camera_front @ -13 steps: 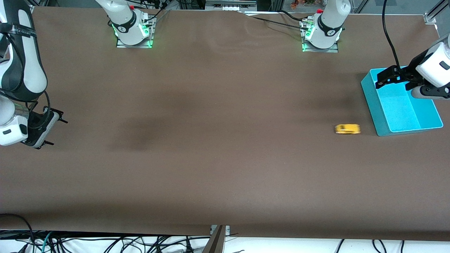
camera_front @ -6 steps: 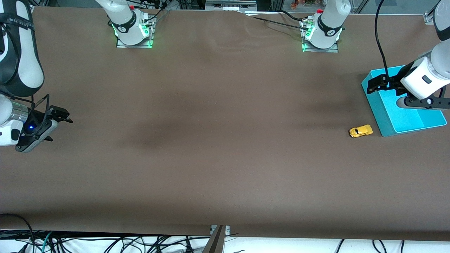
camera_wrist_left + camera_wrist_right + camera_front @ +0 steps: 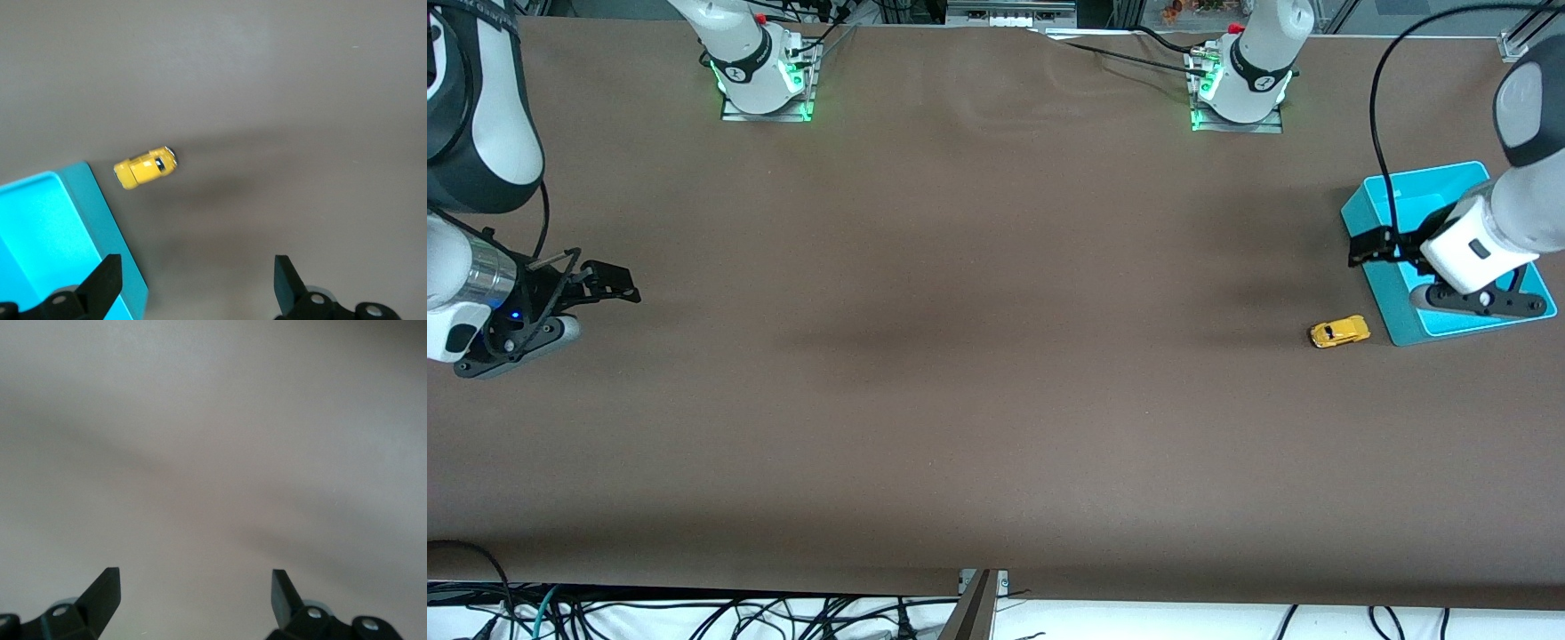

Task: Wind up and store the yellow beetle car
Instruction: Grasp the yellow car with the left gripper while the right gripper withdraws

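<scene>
The yellow beetle car sits on the brown table beside the corner of the cyan bin nearest the front camera, a small gap apart from it. It also shows in the left wrist view, next to the bin's wall. My left gripper is open and empty, up in the air over the bin's edge that faces the right arm's end of the table; its fingers are wide apart. My right gripper is open and empty over bare table at the right arm's end, as the right wrist view shows.
The cyan bin stands at the left arm's end of the table and looks empty. The two arm bases stand along the table's edge farthest from the front camera. Cables hang below the near edge.
The car rolled toward the bin, then stopped beside its corner. My left gripper moved over the bin toward the car. My right gripper swung a little toward the table's middle.
</scene>
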You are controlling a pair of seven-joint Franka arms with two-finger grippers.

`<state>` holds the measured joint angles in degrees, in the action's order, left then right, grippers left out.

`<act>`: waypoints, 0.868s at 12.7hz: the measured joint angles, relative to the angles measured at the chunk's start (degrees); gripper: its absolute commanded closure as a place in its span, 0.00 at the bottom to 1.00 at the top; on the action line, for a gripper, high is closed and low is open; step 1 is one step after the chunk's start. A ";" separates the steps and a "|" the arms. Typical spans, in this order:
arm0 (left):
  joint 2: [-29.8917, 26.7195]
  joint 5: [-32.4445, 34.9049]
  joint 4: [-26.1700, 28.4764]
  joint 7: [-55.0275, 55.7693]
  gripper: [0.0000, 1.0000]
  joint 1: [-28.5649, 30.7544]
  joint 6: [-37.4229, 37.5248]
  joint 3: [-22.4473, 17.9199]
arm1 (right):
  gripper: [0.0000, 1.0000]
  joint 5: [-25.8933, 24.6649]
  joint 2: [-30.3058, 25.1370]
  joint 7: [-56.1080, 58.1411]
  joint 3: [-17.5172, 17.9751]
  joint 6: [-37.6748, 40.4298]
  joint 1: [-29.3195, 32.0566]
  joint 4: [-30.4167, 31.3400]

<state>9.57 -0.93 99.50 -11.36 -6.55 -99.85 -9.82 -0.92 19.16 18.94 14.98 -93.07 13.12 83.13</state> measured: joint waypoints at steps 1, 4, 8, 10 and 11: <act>2.02 0.01 1.91 -3.93 0.00 1.80 -4.73 -0.09 | 0.00 0.00 -0.26 -0.99 0.10 2.15 0.00 -1.59; 10.47 -0.01 6.03 -16.67 0.00 6.79 -16.69 -0.29 | 0.00 -1.33 -1.10 -1.18 0.10 5.08 -0.76 -4.63; 17.94 0.14 8.76 -28.74 0.00 8.03 -25.29 -0.27 | 0.00 -4.72 -2.41 -2.06 -1.12 5.24 -2.91 -4.91; 19.82 0.18 10.55 -39.42 0.00 8.75 -28.38 -0.28 | 0.00 -4.79 -3.36 -2.31 -6.88 5.24 -5.98 -4.91; 20.08 0.18 11.60 -44.04 0.00 9.09 -29.23 -0.28 | 0.00 -4.73 -3.72 -2.15 -9.75 5.19 -7.14 -4.97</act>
<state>29.65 -0.74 111.10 -55.40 2.54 -129.08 -10.10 -5.65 15.44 16.79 5.22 -87.88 5.98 78.16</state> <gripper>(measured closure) 0.000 0.000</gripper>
